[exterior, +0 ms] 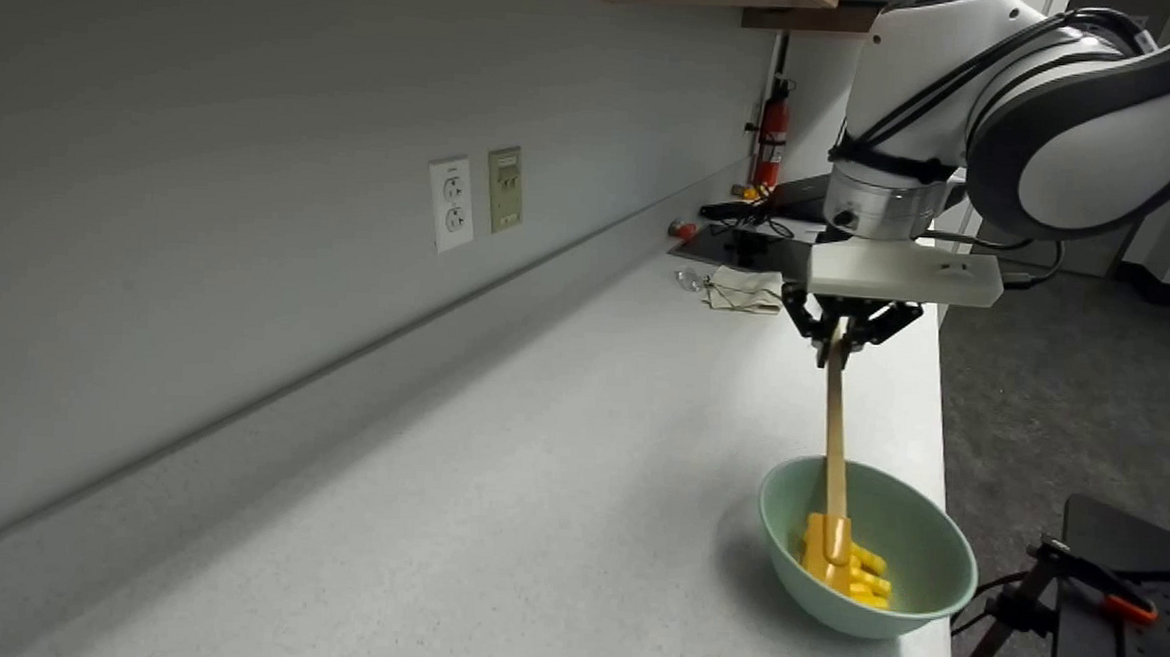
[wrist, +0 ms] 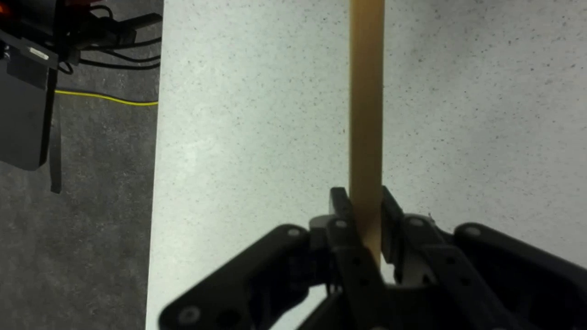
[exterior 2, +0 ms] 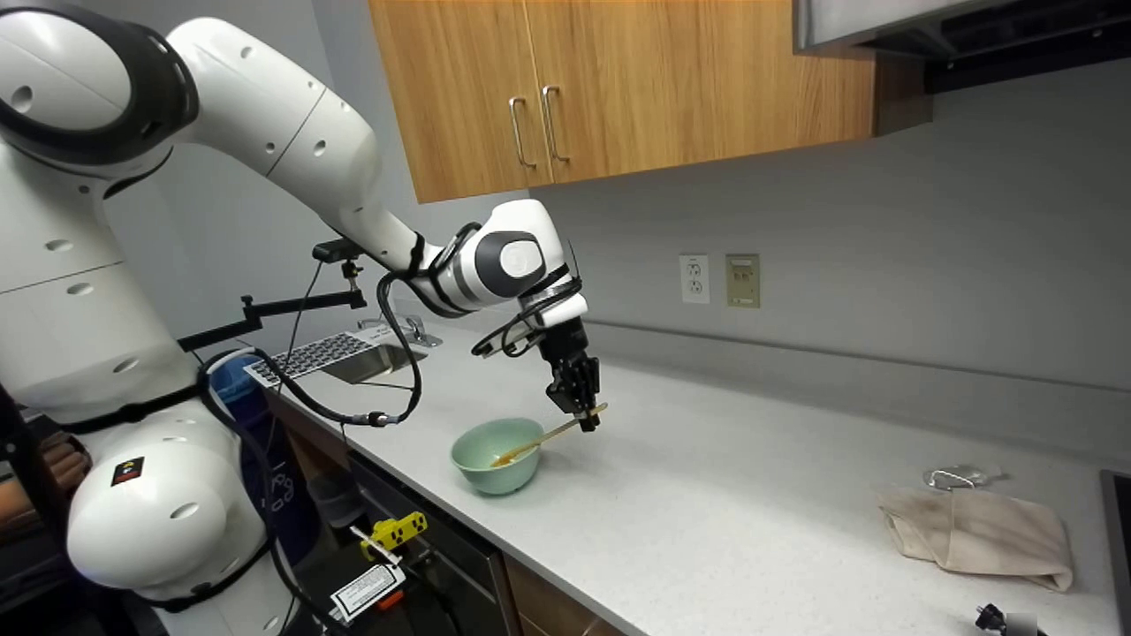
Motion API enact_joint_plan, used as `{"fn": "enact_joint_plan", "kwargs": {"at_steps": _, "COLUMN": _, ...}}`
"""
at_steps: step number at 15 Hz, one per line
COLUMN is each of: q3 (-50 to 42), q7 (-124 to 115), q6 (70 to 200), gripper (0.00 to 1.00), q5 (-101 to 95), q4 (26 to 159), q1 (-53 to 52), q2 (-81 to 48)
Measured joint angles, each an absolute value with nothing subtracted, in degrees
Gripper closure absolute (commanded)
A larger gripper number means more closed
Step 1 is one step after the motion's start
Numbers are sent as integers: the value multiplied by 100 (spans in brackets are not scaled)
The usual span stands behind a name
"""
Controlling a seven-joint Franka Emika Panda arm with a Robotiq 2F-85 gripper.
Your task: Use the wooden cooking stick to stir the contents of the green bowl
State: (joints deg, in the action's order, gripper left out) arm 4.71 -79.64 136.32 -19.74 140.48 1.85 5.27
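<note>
While the counter [exterior: 455, 522] spreads at left in an exterior view, the wooden cooking stick [exterior: 833, 422] slants down into the green bowl [exterior: 919, 546], its lower end against the yellow pieces [exterior: 868, 586]. It should handle light and stiff, best held high, where the end effector [exterior: 833, 358] pinches it. Farther right, the arm [exterior: 1085, 144] bends over, wrist [exterior: 882, 206] pointing down.
</note>
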Motion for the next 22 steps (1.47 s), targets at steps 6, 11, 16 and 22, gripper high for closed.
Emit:
{"fn": "enact_joint_plan", "kwargs": {"at_steps": 6, "q3": 776, "q7": -8287, "q6": 13424, "gripper": 96, "q5": -2589, "q4": 14020, "q1": 66, "q2": 894}}
{"fn": "enact_joint_plan", "kwargs": {"at_steps": 11, "q3": 1250, "q7": -8449, "q6": 12998, "gripper": 96, "q5": -3110, "q4": 14077, "q1": -116, "q2": 1384}}
{"fn": "enact_joint_plan", "kwargs": {"at_steps": 16, "q3": 1562, "q7": -8554, "q6": 12790, "gripper": 96, "q5": -3590, "q4": 14286, "q1": -175, "q2": 1757}}
{"fn": "enact_joint_plan", "kwargs": {"at_steps": 22, "q3": 1568, "q7": -8507, "q6": 12976, "gripper": 96, "q5": -3776, "q4": 14449, "q1": -183, "q2": 1765}}
